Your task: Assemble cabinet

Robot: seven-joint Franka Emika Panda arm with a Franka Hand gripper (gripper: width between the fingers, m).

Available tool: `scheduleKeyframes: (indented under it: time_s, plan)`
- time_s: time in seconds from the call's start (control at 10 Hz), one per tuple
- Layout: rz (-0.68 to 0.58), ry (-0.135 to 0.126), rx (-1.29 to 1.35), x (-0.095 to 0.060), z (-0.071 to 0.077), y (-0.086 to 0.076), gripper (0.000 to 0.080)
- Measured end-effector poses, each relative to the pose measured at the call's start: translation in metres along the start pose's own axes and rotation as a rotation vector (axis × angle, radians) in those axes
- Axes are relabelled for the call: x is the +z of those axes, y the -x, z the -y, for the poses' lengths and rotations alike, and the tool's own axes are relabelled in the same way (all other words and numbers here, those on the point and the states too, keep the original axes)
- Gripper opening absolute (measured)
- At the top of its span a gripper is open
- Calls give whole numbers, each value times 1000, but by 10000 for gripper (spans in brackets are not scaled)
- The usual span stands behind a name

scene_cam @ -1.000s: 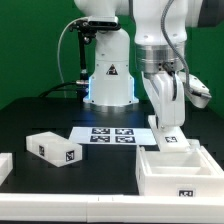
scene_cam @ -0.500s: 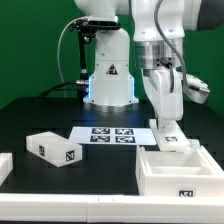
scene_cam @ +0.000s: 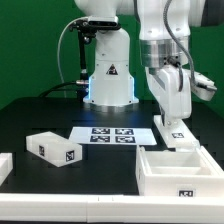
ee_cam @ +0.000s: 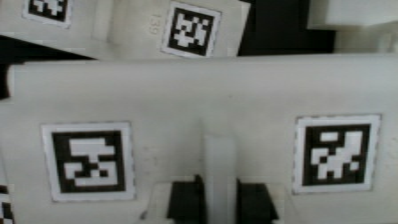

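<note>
Gripper [scene_cam: 172, 123]: jaws closed on a thin rib of a tagged white cabinet panel [scene_cam: 179, 139]; in the wrist view the fingers [ee_cam: 185, 203] flank that rib. Panel: roughly flat, at the far rim of the open tray [scene_cam: 160, 183] on the exterior view's right; contact with the rim cannot be told. Block [scene_cam: 52, 148]: loose, well apart on the exterior view's left, past the marker board [scene_cam: 112, 135]. Handling note, by judgement: pinch firmly, set the panel square to the tray wall, lower slowly and straight, release only once seated. A tilted approach risks jamming or nudging the tray.
</note>
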State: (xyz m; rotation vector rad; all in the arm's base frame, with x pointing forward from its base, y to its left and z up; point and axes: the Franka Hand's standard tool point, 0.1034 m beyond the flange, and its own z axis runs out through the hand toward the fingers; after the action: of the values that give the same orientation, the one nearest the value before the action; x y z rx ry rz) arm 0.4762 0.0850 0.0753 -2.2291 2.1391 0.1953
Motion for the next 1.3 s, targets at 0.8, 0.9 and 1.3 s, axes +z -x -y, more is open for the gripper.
scheduleKeyframes:
  time_s: [0.8,0.9,1.3]
  plan:
    - [-19,-72,-25,3,0,-6,64]
    - [-19,-63,-26,5,-3,-6,64]
    - [-23,-66,-32,7,0,-6,64]
